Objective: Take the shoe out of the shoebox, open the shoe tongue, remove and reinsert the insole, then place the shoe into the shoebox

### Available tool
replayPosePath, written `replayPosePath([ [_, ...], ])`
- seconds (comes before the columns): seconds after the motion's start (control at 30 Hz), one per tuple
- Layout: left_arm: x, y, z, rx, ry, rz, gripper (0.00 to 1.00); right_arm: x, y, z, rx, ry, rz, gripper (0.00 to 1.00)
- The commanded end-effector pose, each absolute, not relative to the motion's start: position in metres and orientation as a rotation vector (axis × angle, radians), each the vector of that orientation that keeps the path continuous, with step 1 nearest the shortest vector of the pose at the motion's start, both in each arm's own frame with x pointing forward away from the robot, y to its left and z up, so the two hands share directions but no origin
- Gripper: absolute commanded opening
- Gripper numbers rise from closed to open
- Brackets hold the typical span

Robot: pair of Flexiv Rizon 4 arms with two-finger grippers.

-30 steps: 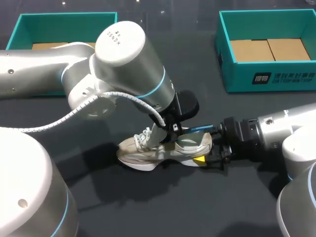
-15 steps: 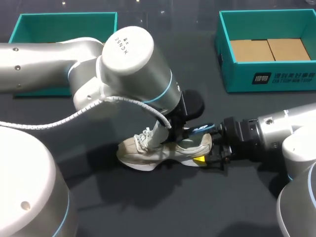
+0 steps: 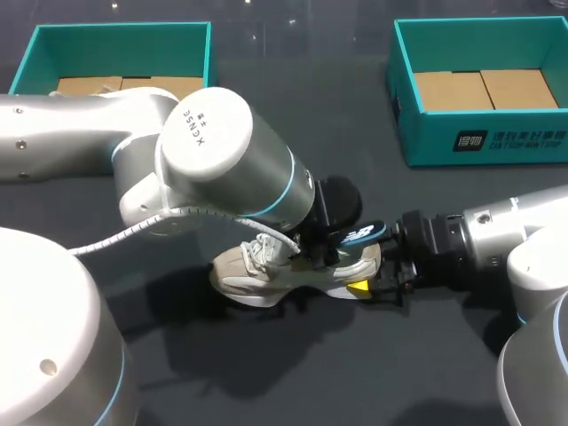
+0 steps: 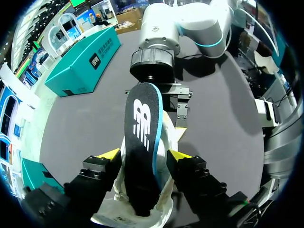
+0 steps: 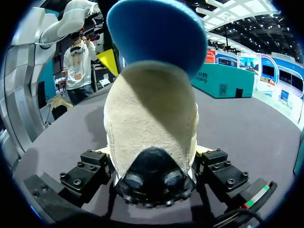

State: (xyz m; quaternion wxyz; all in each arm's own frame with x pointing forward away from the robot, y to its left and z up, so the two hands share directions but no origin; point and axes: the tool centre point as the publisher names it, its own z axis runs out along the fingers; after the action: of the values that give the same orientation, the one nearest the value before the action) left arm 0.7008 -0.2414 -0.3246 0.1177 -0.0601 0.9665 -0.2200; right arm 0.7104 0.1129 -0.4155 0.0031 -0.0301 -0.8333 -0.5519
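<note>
The pale shoe [image 3: 238, 268] rests on the dark surface [image 3: 355, 373]. Its heel is pinched from both sides by the right tool [image 5: 154, 159]. The dark, blue-edged insole [image 4: 142, 137] sticks up out of the shoe's opening, right in front of the left tool [image 4: 145, 154]. Whether that tool grips it cannot be told.

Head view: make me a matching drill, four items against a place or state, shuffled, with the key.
1. insole
2. shoe
3. right gripper
4. right-hand shoebox

A. at the far right, cardboard inside
B. shut on the shoe's heel
C. sticking up out of the shoe's heel end
D. resting on the dark table

Pairs: 1-C, 2-D, 3-B, 4-A
</note>
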Motion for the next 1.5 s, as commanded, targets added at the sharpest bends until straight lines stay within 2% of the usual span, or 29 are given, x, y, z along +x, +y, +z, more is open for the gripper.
replayPosePath([
  [0.03,0.696,-0.247,-0.328,-0.176,2.801,-0.651,0.62,0.710,0.114,-0.417,-0.095,-2.615,-1.727,0.00],
  [0.27,0.690,-0.253,-0.332,-0.182,2.753,-0.655,0.60,0.710,0.114,-0.417,-0.095,-2.615,-1.727,0.00],
  [0.4,0.691,-0.256,-0.335,-0.178,2.735,-0.663,0.50,0.710,0.114,-0.417,-0.095,-2.615,-1.727,0.00],
  [1.13,0.705,-0.258,-0.347,-0.113,2.675,-0.733,0.45,0.710,0.114,-0.417,-0.095,-2.615,-1.727,0.00],
  [1.3,0.710,-0.262,-0.350,-0.115,2.671,-0.726,0.31,0.710,0.114,-0.417,-0.095,-2.615,-1.727,0.00],
  [1.37,0.712,-0.263,-0.350,-0.121,2.671,-0.724,0.18,0.710,0.114,-0.417,-0.095,-2.615,-1.727,0.00],
  [1.4,0.713,-0.264,-0.349,-0.123,2.672,-0.724,0.05,0.710,0.114,-0.417,-0.095,-2.615,-1.727,0.00],
  [1.43,0.714,-0.264,-0.349,-0.126,2.675,-0.725,0.00,0.710,0.114,-0.417,-0.095,-2.615,-1.727,0.00],
  [1.5,0.716,-0.264,-0.347,-0.128,2.679,-0.728,0.00,0.710,0.114,-0.417,-0.095,-2.615,-1.727,0.00],
])
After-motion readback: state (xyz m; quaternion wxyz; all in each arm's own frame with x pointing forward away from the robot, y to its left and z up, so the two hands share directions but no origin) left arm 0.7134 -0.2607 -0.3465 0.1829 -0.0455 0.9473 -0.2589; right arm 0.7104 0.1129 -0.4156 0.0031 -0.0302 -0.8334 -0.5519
